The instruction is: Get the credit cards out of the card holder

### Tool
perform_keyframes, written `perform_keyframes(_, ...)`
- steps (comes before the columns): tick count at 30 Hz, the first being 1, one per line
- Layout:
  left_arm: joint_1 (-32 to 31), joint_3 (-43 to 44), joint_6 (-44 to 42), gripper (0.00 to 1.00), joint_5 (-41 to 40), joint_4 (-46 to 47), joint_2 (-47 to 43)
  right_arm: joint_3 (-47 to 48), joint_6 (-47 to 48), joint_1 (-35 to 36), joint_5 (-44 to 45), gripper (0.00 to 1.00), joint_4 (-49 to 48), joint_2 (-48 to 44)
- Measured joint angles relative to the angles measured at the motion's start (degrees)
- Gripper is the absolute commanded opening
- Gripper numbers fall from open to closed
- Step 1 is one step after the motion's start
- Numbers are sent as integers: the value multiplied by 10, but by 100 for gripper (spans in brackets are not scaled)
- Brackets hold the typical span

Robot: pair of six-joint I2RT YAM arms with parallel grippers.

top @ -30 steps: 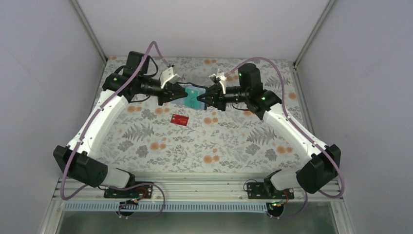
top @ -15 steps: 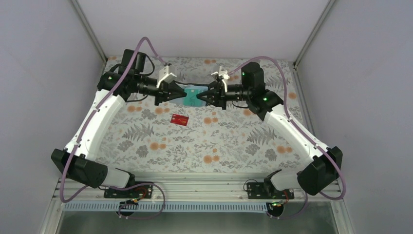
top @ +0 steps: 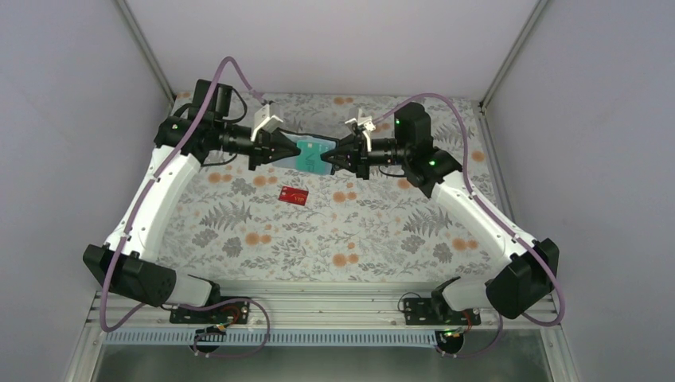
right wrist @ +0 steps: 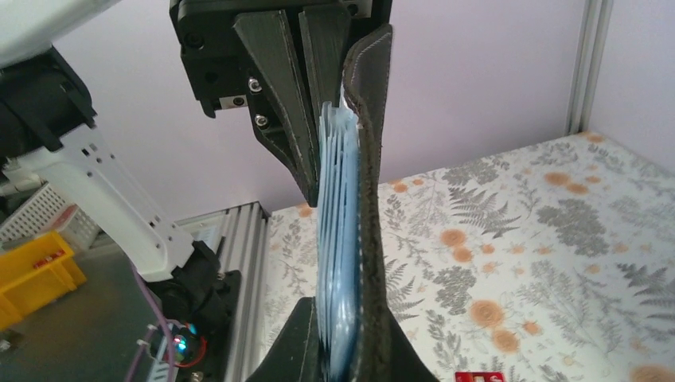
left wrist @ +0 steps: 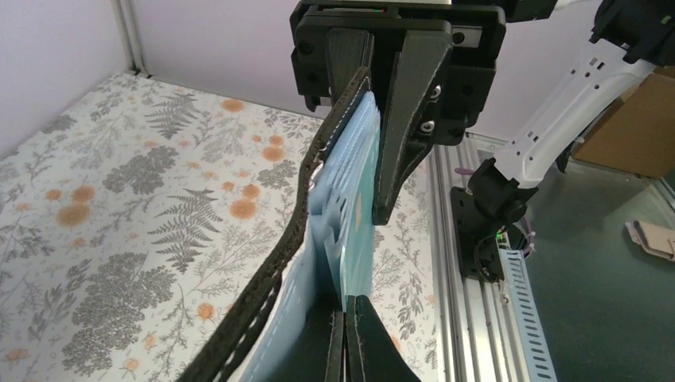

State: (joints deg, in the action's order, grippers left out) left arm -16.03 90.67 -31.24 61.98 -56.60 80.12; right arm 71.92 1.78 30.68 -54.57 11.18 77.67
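The black card holder (right wrist: 372, 159) hangs in the air between my two grippers, edge-on, with its pale blue pockets (right wrist: 338, 239) fanned open. My right gripper (right wrist: 342, 346) is shut on the holder's end; in the top view it (top: 329, 158) is at the far middle of the table. My left gripper (left wrist: 348, 322) is shut on the edge of a teal-green card (left wrist: 362, 207) that sticks out of the holder (left wrist: 314, 183). In the top view it (top: 295, 151) faces the right gripper, with the teal card (top: 310, 157) between them. A red card (top: 294, 195) lies flat on the table below. The other cards are hidden.
The flowered tablecloth (top: 358, 231) covers the table. Grey walls enclose the back and both sides. An aluminium rail (top: 334, 298) with the arm bases runs along the near edge. The red card also shows at the bottom of the right wrist view (right wrist: 481, 376).
My left arm has pulled back to the left, away from the right gripper, and more of the teal card shows between the grippers. The right arm has barely moved. The red card stays put.
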Motion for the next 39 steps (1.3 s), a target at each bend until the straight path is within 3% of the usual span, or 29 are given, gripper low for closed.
perform_keyframes(2,2,0,-1,2,6,-4,0,0,-1,0,-6,4,0,0)
perform_keyframes(6,2,0,-12,14,16,-12,0,-2,0,-1,-19,4,-2,-1)
perform_keyframes(18,1,-33,-13,19,34,3,-10,-9,-2,-9,-37,4,-3,-13)
perform_keyframes(21,-4,-36,-12,16,34,8,-10,-9,-2,-10,-40,4,-2,-13)
perform_keyframes(24,-10,-36,-12,3,33,11,-10,-9,-2,-10,-42,4,-2,-13)
perform_keyframes(32,-11,-31,-16,2,35,5,-9,-9,0,-12,-44,5,2,-17)
perform_keyframes(39,-10,-24,-23,2,38,-3,-9,-9,0,-15,-52,25,-3,-18)
